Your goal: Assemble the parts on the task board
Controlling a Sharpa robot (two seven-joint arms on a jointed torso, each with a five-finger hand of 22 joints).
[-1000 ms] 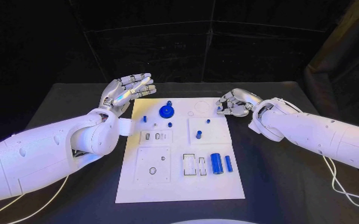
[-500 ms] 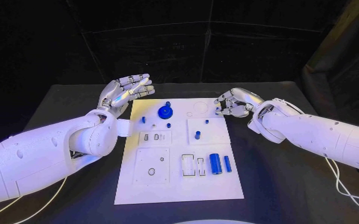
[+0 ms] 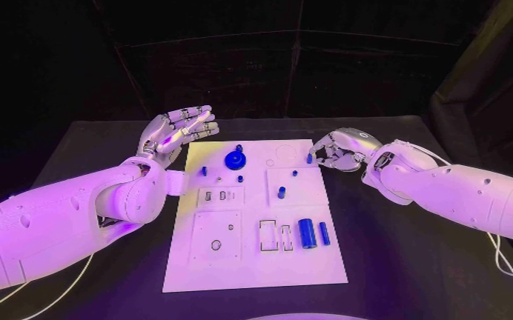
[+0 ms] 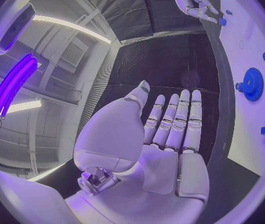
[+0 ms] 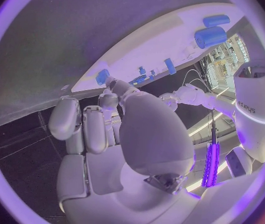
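Right hand (image 3: pixel 340 151) lowered, beside blue part (image 3: pixel 310 158).

Glossy white rounded arms; silver segmented left robot hand (image 3: pixel 176 132) and right robot hand (image 3: pixel 340 151); thin white cables.

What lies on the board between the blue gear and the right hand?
In the head view, between the blue gear and the right hand lies bare white task board with faint round recesses; a small blue part sits right at the hand's fingertips.
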